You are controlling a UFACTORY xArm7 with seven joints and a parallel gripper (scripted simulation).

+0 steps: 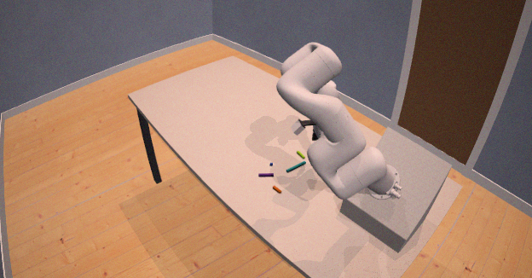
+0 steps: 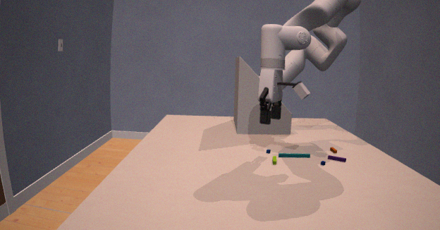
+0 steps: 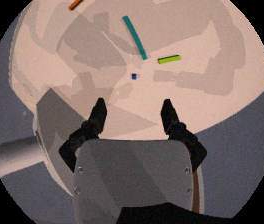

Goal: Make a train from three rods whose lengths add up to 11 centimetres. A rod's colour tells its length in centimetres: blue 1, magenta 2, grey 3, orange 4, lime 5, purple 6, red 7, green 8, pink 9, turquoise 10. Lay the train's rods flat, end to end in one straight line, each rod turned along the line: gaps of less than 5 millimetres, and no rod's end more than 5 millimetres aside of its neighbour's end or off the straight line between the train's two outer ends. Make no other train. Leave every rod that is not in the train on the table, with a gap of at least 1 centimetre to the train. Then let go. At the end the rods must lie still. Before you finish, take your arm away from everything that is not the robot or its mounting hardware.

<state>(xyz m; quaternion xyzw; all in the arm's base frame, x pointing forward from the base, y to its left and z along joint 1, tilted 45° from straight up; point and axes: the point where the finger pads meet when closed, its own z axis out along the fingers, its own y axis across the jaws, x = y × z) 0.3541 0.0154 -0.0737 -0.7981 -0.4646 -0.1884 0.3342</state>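
Claw [image 1: 315,136] [image 2: 271,118] [image 3: 134,105] spread wide, with bare air between its fingers, it hangs above the table [image 1: 192,106] [image 2: 123,193] [image 3: 255,75], pointing down. Nearest in the wrist view, a blue rod [image 2: 268,151] [image 3: 134,76] lies on the tabletop (a tiny cube of a thing), near one end of the long turquoise rod [image 1: 296,166] [image 2: 294,155] [image 3: 134,37] but apart from it. Near that same end sits the lime rod [image 1: 301,154] [image 2: 274,160] [image 3: 169,59], turned another way. Farther out, a second blue rod [image 1: 271,164] [image 2: 323,163] lies near the purple rod [image 1: 266,175] [image 2: 337,159], and the orange rod [image 1: 277,189] [image 2: 333,150] [image 3: 76,4] rests on its own (angled differently from the purple), with gaps between all six.
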